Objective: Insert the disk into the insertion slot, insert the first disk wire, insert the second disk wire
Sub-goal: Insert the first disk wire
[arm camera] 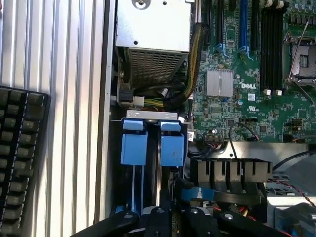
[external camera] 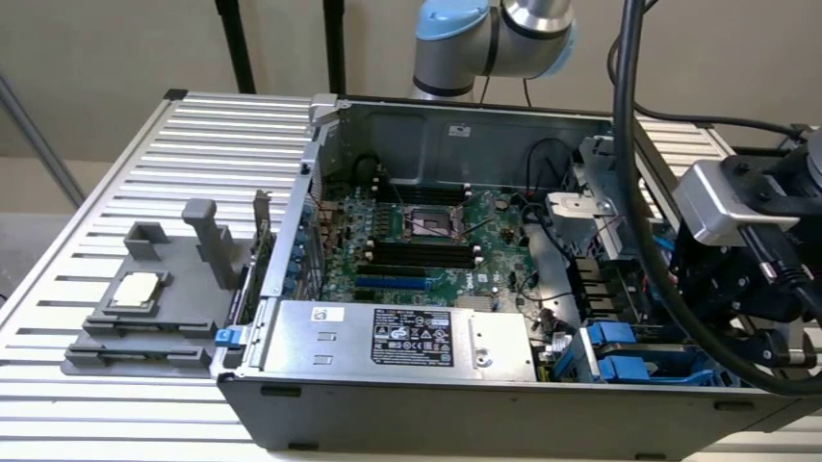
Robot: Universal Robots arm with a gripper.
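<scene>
Obs. Your black gripper [arm camera: 173,218] hangs inside the open grey desktop computer case [external camera: 514,404], in the corner at the exterior view's right. It is directly over the insertion slot [arm camera: 150,115], a boxy grey metal drive cage. You cannot tell from either view whether the gripper is spread, pressed together or pinching something.

Disk. The disk [arm camera: 172,149] shows mainly as its bright blue plastic carrier frame. It sits edge-on in the insertion slot, upright. A second blue carrier tab [arm camera: 134,147] stands just beside it and parallel, with a narrow dark gap between them. The gripper is nearest the disk; you cannot tell whether they touch.

Inside the case. A silver power-supply box with a black label [external camera: 398,337] lies along the near wall, next to the cage. A sleeved cable bundle [arm camera: 190,64] runs from that box toward the cage. The green motherboard [external camera: 437,241] covers the case floor. A row of black connectors [arm camera: 229,173] sits just beside the slot.

Outside the case. On the ribbed aluminium table [external camera: 167,404], at the exterior view's left, a grey plastic fixture [external camera: 154,318] holds a square pale chip [external camera: 138,289]. A black keyboard [arm camera: 19,158] lies on the table beside the case wall.
</scene>
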